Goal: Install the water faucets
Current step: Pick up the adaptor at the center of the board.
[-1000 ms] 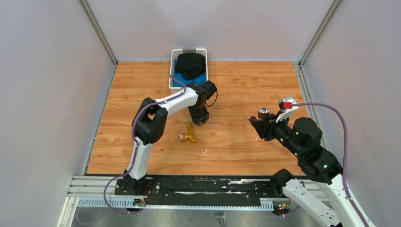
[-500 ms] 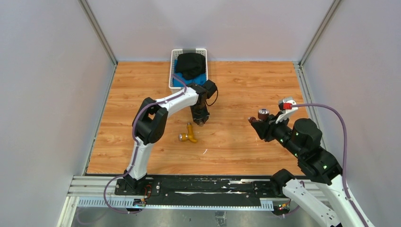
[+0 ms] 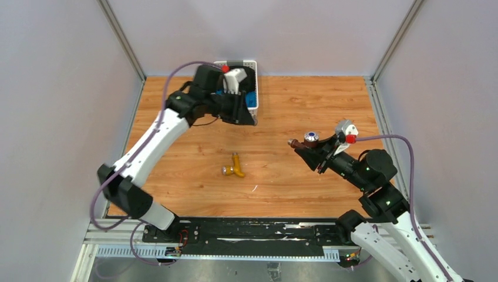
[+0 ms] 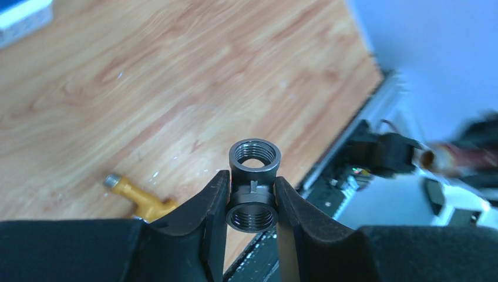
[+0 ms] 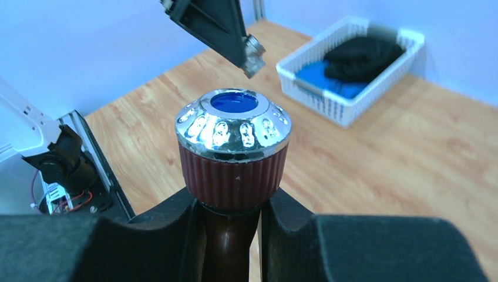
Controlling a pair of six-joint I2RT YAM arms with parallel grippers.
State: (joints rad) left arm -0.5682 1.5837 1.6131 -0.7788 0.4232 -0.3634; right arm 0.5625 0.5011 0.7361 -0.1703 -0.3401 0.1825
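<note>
Nearest the bases, the brass faucet lies on its side on the table, left of centre, with neither arm touching it. Beyond it to the right, the right gripper pinches the brown faucet by its stem, just under the ribbed knob. The faucet is held above the table, the knob's blue cap facing the wrist camera. From above, its spout points left toward the table's middle.

Farther back on the left, the left gripper hangs raised over the wood. It is clamped on a dark threaded fitting, which is squeezed between the fingertips with both open ends showing. Fitting and brown faucet are apart.

At the far edge sits a white basket holding a black cloth over something blue, perhaps another cloth.
</note>
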